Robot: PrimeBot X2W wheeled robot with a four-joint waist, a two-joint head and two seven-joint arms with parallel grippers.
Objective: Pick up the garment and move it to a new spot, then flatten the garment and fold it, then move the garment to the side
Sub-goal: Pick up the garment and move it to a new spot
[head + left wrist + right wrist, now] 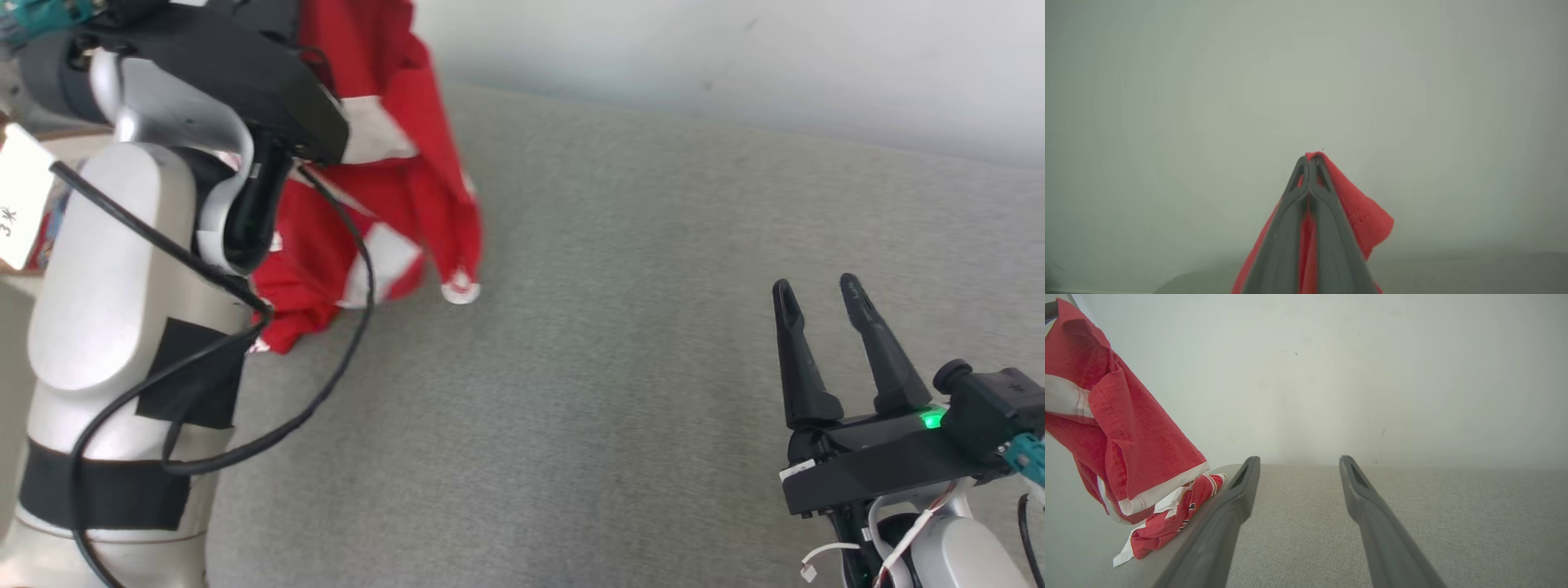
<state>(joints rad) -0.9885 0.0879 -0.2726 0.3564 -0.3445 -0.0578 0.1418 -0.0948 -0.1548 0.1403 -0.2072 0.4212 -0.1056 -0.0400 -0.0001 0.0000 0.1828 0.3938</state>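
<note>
- The red garment (392,188) with white trim hangs at the left end of the grey bench (612,367). Its top is lifted clear and its lower hem hangs free, while another red garment lies bunched on the cloth surface.
- The left tool (1309,161) is clamped shut on a fold of the garment, with red fabric pinched between its fingertips and spilling down both sides.
- The pale left arm (106,286), trailing a black cable (343,351), stands in front of the hanging cloth.
- The right tool (816,283) hovers low over bare bench, well apart from the garment, its jaws wide and holding nothing.
- A white wall (1372,375) rises behind the bench.
</note>
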